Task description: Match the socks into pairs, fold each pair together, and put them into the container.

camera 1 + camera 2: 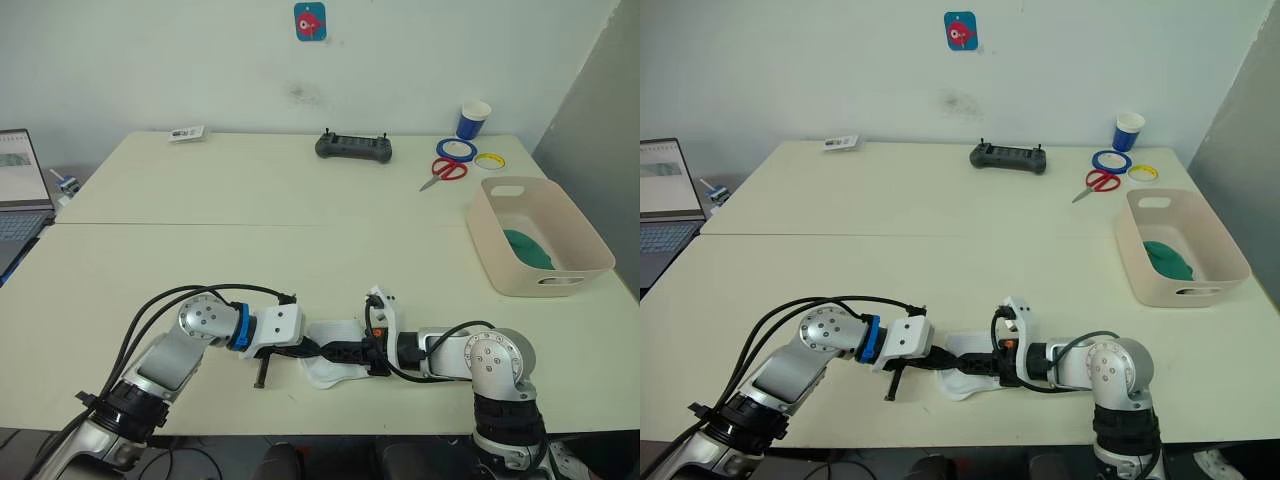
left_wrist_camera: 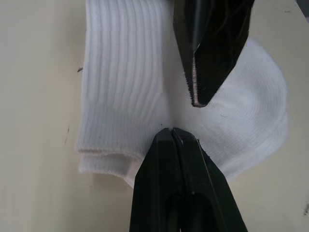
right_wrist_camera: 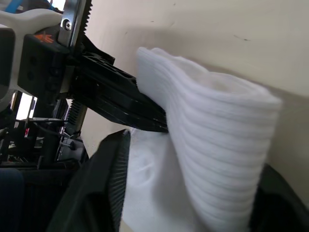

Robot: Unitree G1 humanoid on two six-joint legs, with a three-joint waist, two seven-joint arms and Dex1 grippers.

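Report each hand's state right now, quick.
Left hand: fingers shut, tips pressed on the white socks.
Right hand: closing around a fold of the white socks, one finger either side.

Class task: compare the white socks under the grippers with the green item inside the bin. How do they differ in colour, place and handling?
The white socks lie on the table's near edge; the green item sits inside the beige bin. The white socks have the left gripper and right gripper on them; the green item lies untouched. Both look like soft fabric.
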